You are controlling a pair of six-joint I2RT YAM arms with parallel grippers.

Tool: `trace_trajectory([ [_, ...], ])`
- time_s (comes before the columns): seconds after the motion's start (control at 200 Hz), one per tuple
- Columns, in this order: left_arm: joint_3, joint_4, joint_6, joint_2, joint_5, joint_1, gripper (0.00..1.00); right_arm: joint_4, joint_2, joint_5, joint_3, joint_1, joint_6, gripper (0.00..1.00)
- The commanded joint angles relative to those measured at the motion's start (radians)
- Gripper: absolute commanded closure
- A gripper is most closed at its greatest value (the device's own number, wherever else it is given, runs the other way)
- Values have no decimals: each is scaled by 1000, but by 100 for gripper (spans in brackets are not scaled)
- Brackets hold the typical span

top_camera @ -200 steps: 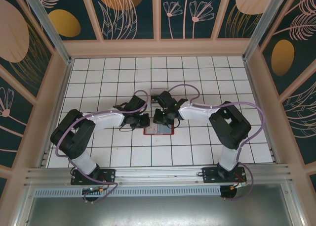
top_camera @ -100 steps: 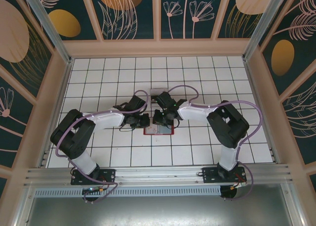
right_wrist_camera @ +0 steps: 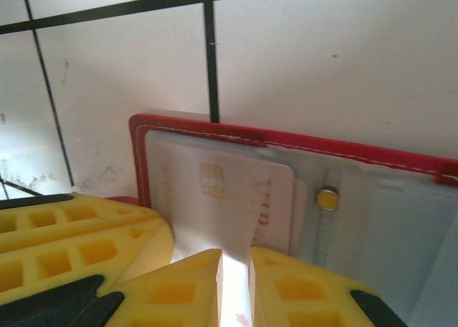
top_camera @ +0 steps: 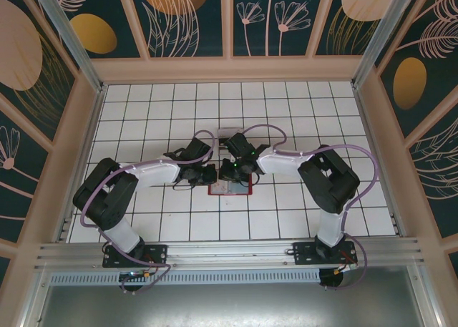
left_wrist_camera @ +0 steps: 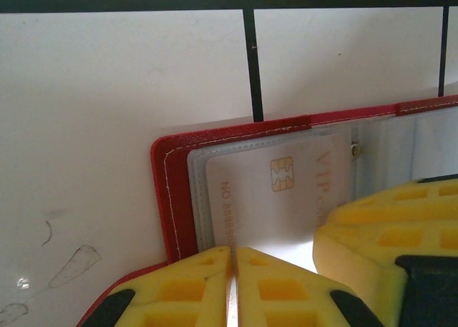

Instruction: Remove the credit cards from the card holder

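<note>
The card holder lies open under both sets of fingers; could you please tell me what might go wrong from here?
1. The right fingers stand slightly apart over the pale credit card still inside its sleeve; they may catch the sleeve too and lift the card holder with it.
2. The left fingers sit shut at the holder's near edge, close beside the right ones, so the two could collide.

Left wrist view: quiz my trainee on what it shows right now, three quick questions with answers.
1. Which letters are printed on the pale plastic card with the gold chip inside the flat red folding wallet?
2. True or false: the wallet lies folded shut.
3. The yellow fingers of the left tool are: A spread wide, B shut together, C bent upward.
Key: 1 VIP; 2 false, it lies open; 3 B.
</note>
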Motion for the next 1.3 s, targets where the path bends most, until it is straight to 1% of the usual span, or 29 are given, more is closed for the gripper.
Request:
trace_trajectory([
  [0.0, 2, -46, -2, 10, -21, -4, 87, 49, 13, -42, -20, 7, 23, 82],
  [0.15, 6, -49, 0, 12, -23, -3, 86, 41, 17, -36, -24, 6, 22, 82],
  [0.37, 20, -62, 6, 8, -30, -4, 82, -89, 28, 75, 6, 8, -10, 82],
  [0.505, 23, -69, 7, 9, -35, -3, 81, -135, 16, 113, 15, 6, -27, 83],
  [0.671, 23, -74, 8, 11, -37, -4, 81, -145, 8, 115, 27, 6, -32, 83],
  [0.811, 31, -81, 13, 25, -34, -3, 81, -92, -13, 65, 21, 6, -27, 83],
  [0.936, 32, -95, 19, 36, -54, -4, 83, -59, -44, 38, 14, 0, -16, 83],
  [1.031, 32, -104, 25, 36, -63, -5, 85, -55, -59, 37, 6, -9, -15, 83],
  [1.071, 34, -108, 27, 65, -66, -5, 85, -58, -62, 38, 1, -13, -16, 82],
  [1.176, 37, -115, 29, 73, -69, -5, 86, -66, -65, 43, -10, -21, -23, 83],
  [1.296, 39, -120, 32, 83, -69, -6, 86, -63, -65, 47, -27, -28, -22, 80],
])
